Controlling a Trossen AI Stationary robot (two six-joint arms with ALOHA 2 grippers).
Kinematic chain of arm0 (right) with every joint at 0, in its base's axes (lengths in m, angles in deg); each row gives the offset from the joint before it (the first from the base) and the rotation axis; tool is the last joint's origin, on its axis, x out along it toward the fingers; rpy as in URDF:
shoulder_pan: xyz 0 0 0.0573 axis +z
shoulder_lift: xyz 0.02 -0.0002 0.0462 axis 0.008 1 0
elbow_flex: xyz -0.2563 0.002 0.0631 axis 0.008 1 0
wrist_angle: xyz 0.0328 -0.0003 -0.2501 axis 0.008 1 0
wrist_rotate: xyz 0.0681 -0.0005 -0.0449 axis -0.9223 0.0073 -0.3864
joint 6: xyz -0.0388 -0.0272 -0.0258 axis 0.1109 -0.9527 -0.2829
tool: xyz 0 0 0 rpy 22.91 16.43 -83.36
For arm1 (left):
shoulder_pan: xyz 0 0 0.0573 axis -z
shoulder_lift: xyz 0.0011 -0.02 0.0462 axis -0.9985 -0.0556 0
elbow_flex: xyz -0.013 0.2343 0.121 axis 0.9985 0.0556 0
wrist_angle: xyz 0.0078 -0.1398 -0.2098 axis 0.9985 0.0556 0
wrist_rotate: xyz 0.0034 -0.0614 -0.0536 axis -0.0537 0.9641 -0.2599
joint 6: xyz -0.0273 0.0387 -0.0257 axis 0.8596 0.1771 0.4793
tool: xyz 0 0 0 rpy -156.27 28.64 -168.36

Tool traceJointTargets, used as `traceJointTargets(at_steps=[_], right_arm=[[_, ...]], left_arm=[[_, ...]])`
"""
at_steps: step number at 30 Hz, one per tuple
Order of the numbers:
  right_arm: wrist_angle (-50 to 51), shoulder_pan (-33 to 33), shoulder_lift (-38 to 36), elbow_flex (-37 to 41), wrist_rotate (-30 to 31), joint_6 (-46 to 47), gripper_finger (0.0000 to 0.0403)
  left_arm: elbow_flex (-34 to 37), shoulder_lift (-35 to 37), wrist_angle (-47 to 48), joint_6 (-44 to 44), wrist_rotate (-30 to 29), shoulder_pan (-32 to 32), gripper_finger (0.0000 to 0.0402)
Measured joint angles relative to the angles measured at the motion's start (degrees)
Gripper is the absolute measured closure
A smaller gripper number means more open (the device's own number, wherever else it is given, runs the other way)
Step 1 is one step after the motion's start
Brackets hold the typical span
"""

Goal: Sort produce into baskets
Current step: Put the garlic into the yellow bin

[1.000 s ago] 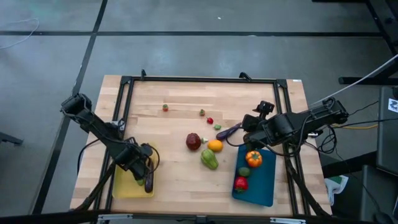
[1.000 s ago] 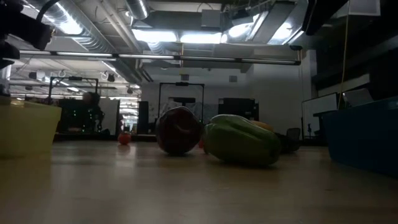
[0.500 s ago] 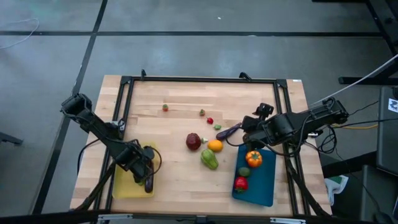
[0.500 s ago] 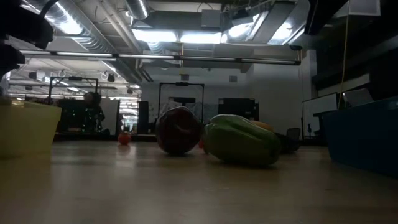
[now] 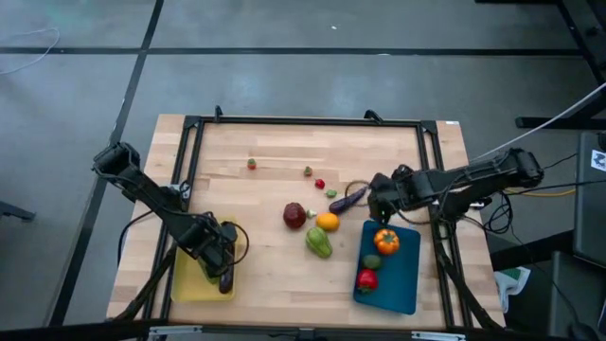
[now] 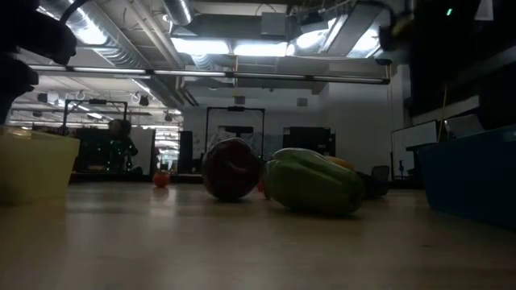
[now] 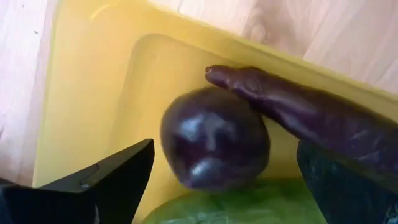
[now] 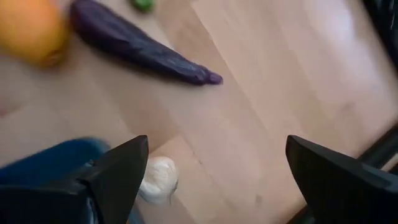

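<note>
Yellow basket [image 5: 194, 284] is our landmark. From above, our left claw [image 5: 225, 258] hangs over its inner edge with a long eggplant [image 5: 226, 278] in the basket right below it. Well away on the bench [image 5: 275, 152], toward the blue basket [image 5: 402, 279], sit the dark red apple [image 5: 294, 216], orange [image 5: 328, 222] and green pepper [image 5: 318, 242]. Our right claw [image 5: 377, 197] hovers just beside the blue basket's far corner, near a second eggplant [image 5: 347, 200].

Low view: the yellow basket [image 6: 32, 165] is at one edge, apple [image 6: 230, 169] and green pepper [image 6: 313, 181] mid-bench, blue basket [image 6: 476, 181] opposite.

Left wrist: claw fingers [image 7: 106, 183] spread wide over the yellow basket [image 7: 81, 93], gripping nothing. A round eggplant [image 7: 214, 137] lies touching the long one [image 7: 311, 121].

Right wrist: fingers [image 8: 115, 171] spread too, empty, eggplant [image 8: 140, 50] lying on the bench ahead.
</note>
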Motion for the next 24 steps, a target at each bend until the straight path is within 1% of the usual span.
traceJointTargets(at_steps=[4,7,10,13,16,21,24], right_arm=[[-0.36,-5.87,-1.06,3.15,-3.76,8.48,0.0027],[-0.84,-8.44,-0.98,4.78,-4.63,10.18,0.0027],[-3.55,-10.1,-0.95,6.25,-9.33,10.28,0.0027],[-7.34,-10.9,-0.95,7.79,-14.86,10.32,0.0027],[-11.29,-10.87,-0.95,9.56,-18.28,10.3,0.0027],[-15.58,-10.83,-0.86,12.04,-20.41,10.6,0.0027],[-16.21,-10.83,0.18,13.26,-20.39,15.56,0.0027]], left_arm=[[0.0,0.0,-1.92,0.55,0.02,-0.94,0.0013],[0.0,-0.02,-3.61,1.35,0.02,-1.73,0.0013],[-0.01,-0.02,-4.43,1.4,0.79,-2.51,0.0013],[-0.01,-0.02,-4.37,1.34,2.57,-3.16,0.0013],[0.0,-0.02,-4.33,0.66,2.95,-3.53,0.0013],[-0.02,-0.02,-4.37,-0.41,3.01,-3.76,0.0013],[-0.01,-0.02,-4.37,-0.42,3.03,-3.75,0.0013]])
